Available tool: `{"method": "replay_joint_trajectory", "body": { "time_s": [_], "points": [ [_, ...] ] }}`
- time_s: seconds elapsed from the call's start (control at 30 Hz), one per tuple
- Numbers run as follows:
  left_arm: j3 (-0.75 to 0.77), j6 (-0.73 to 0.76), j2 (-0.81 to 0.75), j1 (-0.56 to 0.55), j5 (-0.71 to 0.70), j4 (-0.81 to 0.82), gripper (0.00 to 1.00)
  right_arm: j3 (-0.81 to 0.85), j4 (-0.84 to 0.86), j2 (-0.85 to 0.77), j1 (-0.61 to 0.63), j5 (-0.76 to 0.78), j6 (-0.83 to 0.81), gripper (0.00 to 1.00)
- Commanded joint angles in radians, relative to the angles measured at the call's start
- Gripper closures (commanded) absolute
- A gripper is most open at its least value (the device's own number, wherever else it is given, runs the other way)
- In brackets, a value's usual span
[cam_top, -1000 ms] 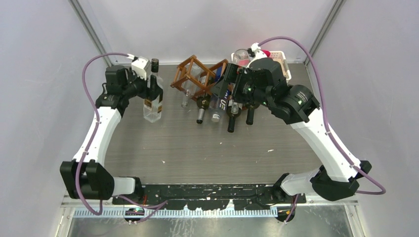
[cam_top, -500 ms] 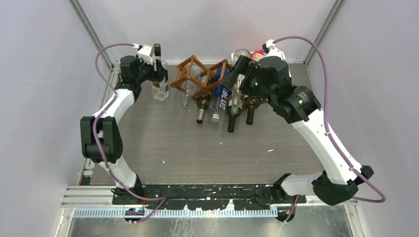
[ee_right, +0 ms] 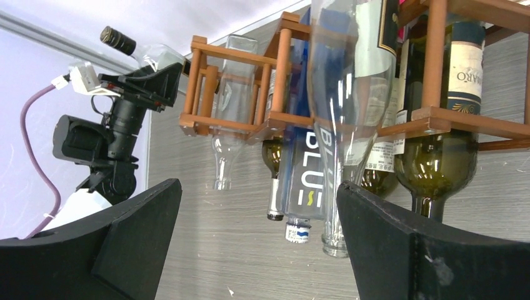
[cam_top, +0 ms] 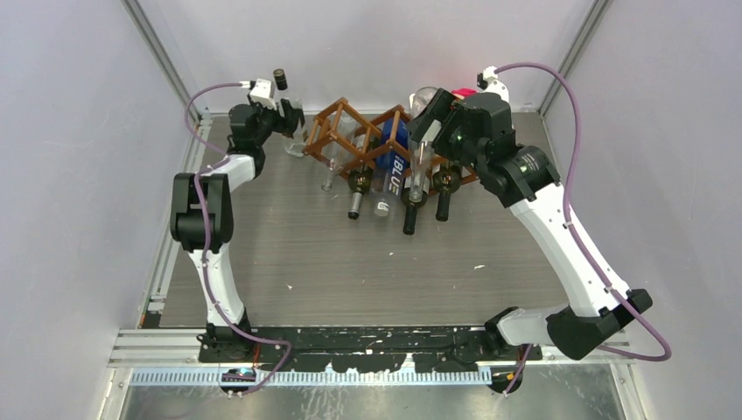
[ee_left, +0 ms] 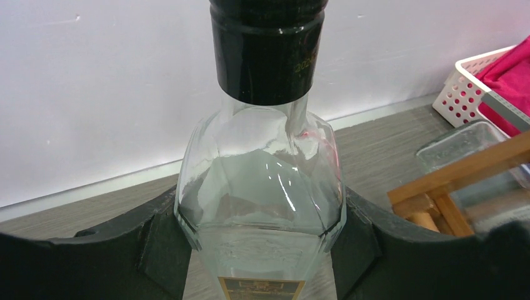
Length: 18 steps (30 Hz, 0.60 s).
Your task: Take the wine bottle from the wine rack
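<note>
My left gripper (cam_top: 283, 118) is shut on a clear glass wine bottle (cam_top: 280, 80) with a black cap, at the table's far left corner, left of the wine rack. In the left wrist view its pads (ee_left: 165, 250) clamp the bottle's shoulder (ee_left: 262, 181). The bottle is upright; its base is hidden. The brown wooden wine rack (cam_top: 350, 131) stands at the back centre and holds several bottles, necks toward me, among them a blue one (cam_top: 394, 171). My right gripper (cam_top: 424, 131) is open and empty above the rack's right part (ee_right: 437, 115).
A white plastic basket (ee_left: 465, 87) with a red cloth (ee_left: 506, 62) sits behind the rack at the back right, mostly hidden by the right arm in the top view. The back wall is close behind the held bottle. The left arm (ee_right: 106, 144) shows in the right wrist view.
My left gripper has carried the clear bottle from the left of the table back to the far left corner. My right gripper has shifted slightly back above the rack.
</note>
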Motion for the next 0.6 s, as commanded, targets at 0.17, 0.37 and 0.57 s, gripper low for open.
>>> {"method": "replay_joint_trajectory", "body": {
  "time_s": [0.17,0.37,0.57],
  "points": [
    [0.151,-0.041,0.051,-0.021,-0.069,0.377,1.0,-0.028,0.101,0.021,-0.05,-0.052,0.039,0.0],
    [0.208,-0.043,0.104,-0.033,-0.082,0.348,1.0,-0.029,0.092,0.023,-0.061,-0.051,0.021,0.0],
    [0.17,-0.06,0.106,-0.036,-0.059,0.341,0.87,-0.034,0.076,0.031,-0.067,-0.054,0.017,0.0]
  ]
}}
